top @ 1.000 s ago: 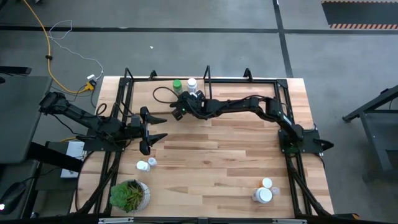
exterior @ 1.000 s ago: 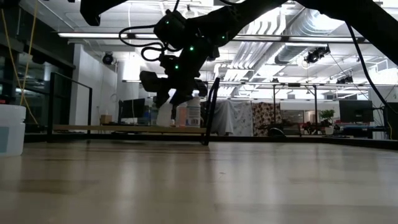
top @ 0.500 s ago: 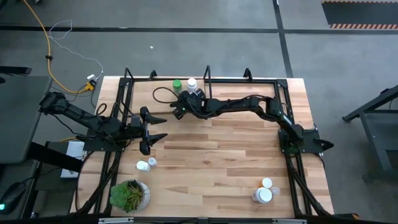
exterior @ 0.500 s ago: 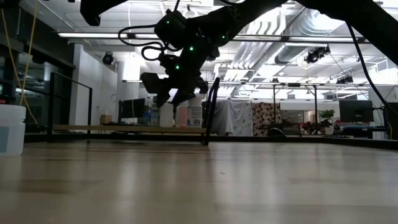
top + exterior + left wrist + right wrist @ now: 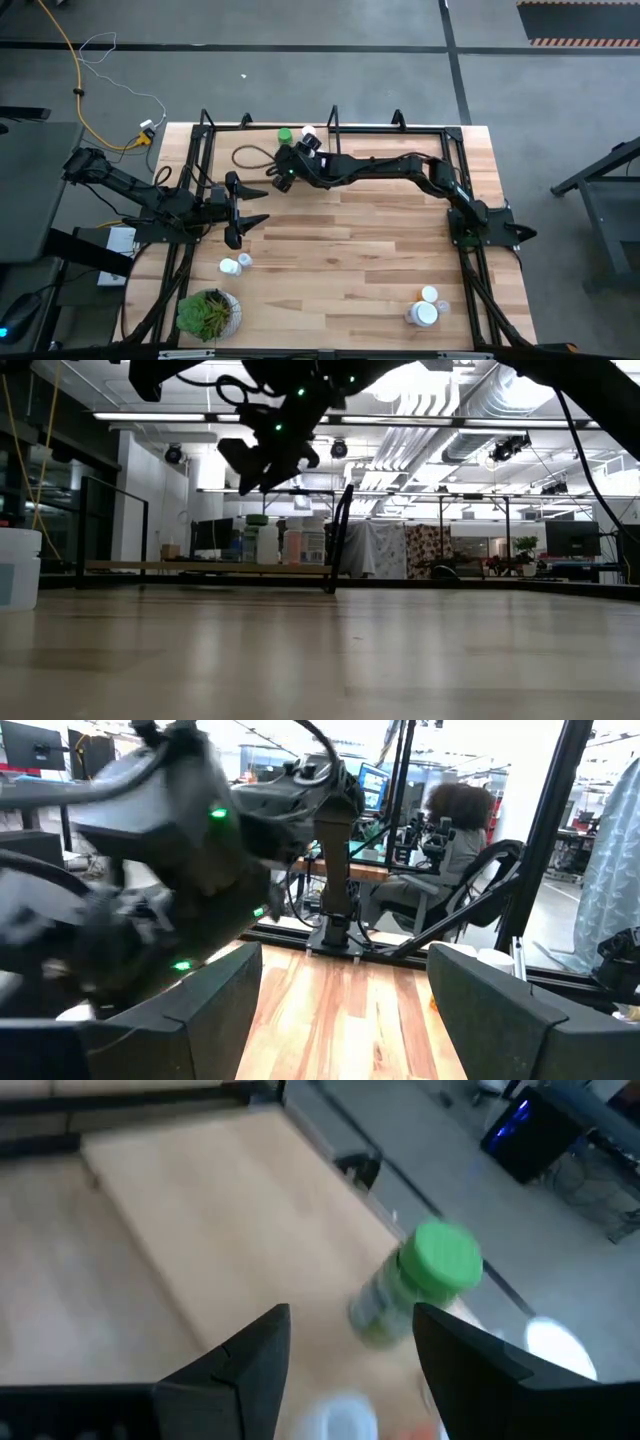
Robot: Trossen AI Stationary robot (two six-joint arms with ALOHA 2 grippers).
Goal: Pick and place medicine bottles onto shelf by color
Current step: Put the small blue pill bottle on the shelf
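Partly done: green-capped bottle and white bottle on shelf at upper centre, four white bottles unshelved on surface lower down, right gripper fingers open and empty, left gripper open, waiting mid-left.

Open-plan lab, exposed ducts, monitors

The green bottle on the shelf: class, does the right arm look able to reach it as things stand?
Probably yes. The right gripper hangs open above the shelf, with the green bottle upright just beyond its fingertips and nothing between them.
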